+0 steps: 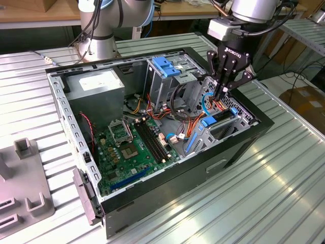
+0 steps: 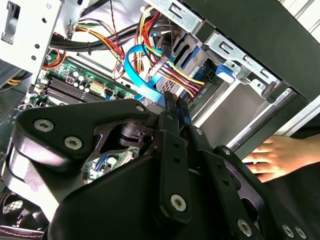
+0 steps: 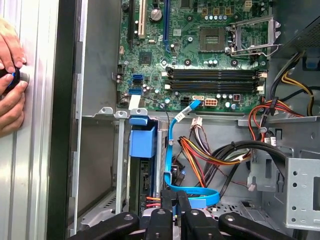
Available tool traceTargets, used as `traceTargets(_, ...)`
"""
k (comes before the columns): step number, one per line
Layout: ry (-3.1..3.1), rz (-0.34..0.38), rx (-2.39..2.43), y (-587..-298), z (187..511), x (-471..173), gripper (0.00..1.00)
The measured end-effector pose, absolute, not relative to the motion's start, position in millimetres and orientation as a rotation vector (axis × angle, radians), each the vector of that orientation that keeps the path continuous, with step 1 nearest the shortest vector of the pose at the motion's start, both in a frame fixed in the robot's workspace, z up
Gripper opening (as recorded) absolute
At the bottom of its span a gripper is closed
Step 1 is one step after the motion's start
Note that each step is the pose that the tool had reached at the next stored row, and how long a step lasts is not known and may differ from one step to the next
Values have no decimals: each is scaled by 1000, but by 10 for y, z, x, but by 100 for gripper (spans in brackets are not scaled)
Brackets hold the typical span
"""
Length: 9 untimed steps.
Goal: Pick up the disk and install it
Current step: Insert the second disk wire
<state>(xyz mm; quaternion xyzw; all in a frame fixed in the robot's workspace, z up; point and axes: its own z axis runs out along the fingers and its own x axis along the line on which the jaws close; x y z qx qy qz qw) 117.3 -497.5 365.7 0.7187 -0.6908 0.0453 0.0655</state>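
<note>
Hovering low in the front corner of the open computer case, gripper sits just above the drive bay. Jaws pressed together in both wrist views. The blue data cable loops right at the tips, and it's unclear whether they pinch it.

Disk looks already seated in the bay, with its blue side rails at the bay edges. In the first wrist view it shows edge-on, below the blue rail tab. Can't tell if it's fully home.

Handling judgement: dense, rigid metal block, no flex, shock-sensitive. The bare metal faces are probably slick, while the plastic rails should give better purchase. Grip across the long sides at the rails, near the middle for balance. Keep off the label, the connector end and the wiring crowding the bay.

A person's hand rests on the table just outside the case wall.
</note>
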Motion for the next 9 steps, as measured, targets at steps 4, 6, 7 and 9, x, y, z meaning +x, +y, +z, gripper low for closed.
traceTargets(4, -2086, 133, 2170, -4975, 3654, 1173, 16)
traceTargets(6, -2087, 132, 2171, -4975, 3653, 1173, 16)
traceTargets(7, -2087, 131, 2171, -4975, 3653, 1173, 16)
traceTargets(9, -2087, 130, 2172, -4975, 3653, 1173, 16)
